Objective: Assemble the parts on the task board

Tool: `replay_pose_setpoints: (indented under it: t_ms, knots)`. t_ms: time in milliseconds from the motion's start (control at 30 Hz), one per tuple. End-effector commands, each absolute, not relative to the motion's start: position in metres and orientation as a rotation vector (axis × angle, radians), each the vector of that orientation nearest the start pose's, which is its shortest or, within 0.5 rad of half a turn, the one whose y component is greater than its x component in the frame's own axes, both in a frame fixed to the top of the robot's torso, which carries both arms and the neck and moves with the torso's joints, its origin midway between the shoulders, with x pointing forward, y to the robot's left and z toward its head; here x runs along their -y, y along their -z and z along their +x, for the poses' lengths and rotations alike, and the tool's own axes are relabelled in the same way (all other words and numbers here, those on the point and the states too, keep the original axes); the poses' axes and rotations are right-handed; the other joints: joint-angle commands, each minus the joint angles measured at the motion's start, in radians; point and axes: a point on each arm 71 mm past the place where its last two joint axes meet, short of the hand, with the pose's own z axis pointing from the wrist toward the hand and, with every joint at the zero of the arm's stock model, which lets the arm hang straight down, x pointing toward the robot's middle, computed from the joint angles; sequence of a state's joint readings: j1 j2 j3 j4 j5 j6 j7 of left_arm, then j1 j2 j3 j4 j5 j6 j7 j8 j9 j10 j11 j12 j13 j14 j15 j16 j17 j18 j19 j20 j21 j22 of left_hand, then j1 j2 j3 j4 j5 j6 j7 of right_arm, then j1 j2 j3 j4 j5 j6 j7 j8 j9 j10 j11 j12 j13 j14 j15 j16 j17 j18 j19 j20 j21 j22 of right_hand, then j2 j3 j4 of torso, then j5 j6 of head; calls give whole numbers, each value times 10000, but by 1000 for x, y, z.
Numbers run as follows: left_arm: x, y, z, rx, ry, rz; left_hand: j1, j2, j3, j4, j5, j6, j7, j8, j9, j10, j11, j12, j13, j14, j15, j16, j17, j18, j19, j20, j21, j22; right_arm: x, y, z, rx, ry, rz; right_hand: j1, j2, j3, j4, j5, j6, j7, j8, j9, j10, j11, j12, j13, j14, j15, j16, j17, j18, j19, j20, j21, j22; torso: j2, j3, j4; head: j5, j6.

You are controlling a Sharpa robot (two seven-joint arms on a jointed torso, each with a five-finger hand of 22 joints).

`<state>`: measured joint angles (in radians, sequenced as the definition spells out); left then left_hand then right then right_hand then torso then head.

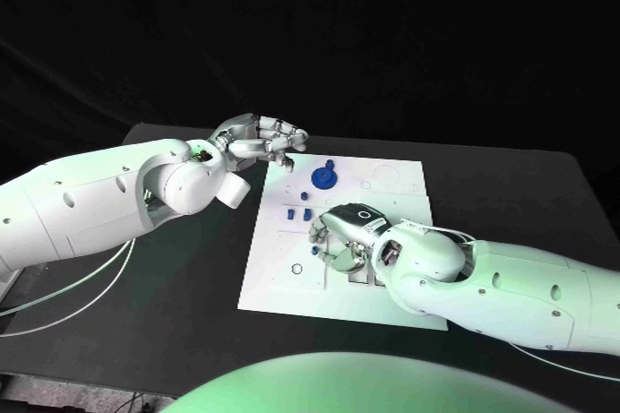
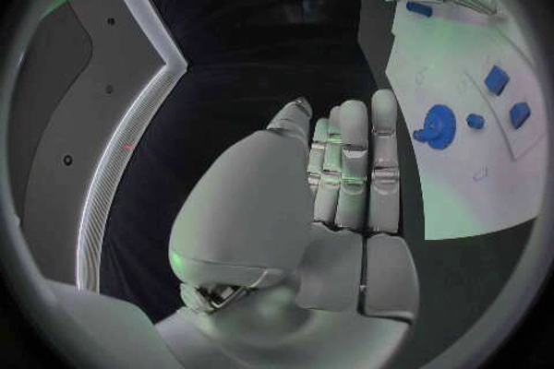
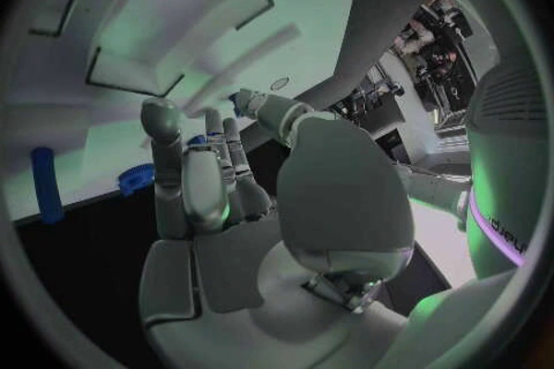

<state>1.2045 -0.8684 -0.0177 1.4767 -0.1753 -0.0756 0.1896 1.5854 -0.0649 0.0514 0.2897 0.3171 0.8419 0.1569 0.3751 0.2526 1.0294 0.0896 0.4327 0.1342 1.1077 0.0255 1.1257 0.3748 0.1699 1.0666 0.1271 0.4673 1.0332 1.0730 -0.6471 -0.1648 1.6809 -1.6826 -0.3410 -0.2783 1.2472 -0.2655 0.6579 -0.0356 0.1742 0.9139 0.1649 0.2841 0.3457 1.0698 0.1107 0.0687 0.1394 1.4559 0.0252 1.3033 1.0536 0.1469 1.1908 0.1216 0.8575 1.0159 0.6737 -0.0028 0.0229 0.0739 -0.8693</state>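
Nearest, the right hand, silver and many-fingered on a white arm, moves well above the middle of the flat white rectangular task board. In the right wrist view its fingers stand fairly straight and close together, and a small blue piece sits by the thumb tip; whether it is pinched or merely behind the thumb cannot be told. The posture suggests a hand hovering over the board, not pressing a part into a socket.

Just beyond that hand, small blue block-shaped parts lie on the board, with a little blue peg behind them. Farther on stands the blue round wheel-like part with a knob, on the board's far half. A blue cylindrical rod and a blue toothed disc lie on the board in the right wrist view.

Farthest, the left hand hovers at the board's far left corner, its fingers curled in together and holding nothing, apparently parked clear of the work.

The surface is a matte black tabletop carrying the board at its centre; white cables trail along the left arm. The room behind is dark.
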Motion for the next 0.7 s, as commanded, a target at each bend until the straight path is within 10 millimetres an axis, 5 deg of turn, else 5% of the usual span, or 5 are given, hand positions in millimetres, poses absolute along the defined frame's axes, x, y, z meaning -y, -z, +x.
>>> replay_pose_setpoints:
  t_ms: [33,567,700]
  knots:
    - [-218,181,493,-17316,15523,-9650,-82,-40,53,15,-38,53,20,65,-15,76,23,-60,-8,-6,-25,-47,-15,95,55,13,-42,-8,73,251,384,-17279,-8018,-4063,-5,-79,-125,0,73,-65,-5,-37,-15,-99,-5,81,-12,-67,0,-17,-8,120,-61,30,-27,14,-10,3,-7,-12,31]
    - [-220,182,493,-17360,15496,-9666,-95,-40,71,10,-61,54,18,70,-16,74,23,-62,-13,-11,-24,-52,-16,95,54,14,-55,-11,144,203,405,-17182,-6606,-3051,-29,-55,-424,74,78,58,-28,8,-36,-31,-29,353,-16,67,-3,276,331,83,106,13,212,244,5,2,-7,-256,215]
    - [-220,182,493,-17370,15494,-9667,-95,-40,71,10,-61,54,18,70,-16,74,23,-62,-13,-11,-24,-52,-16,95,54,14,-55,-11,157,203,414,-17790,-5905,-3152,537,303,-2690,519,4,-360,-106,-306,-396,-781,87,544,-311,-143,120,189,-147,141,-116,80,-312,32,10,0,4,-275,251]
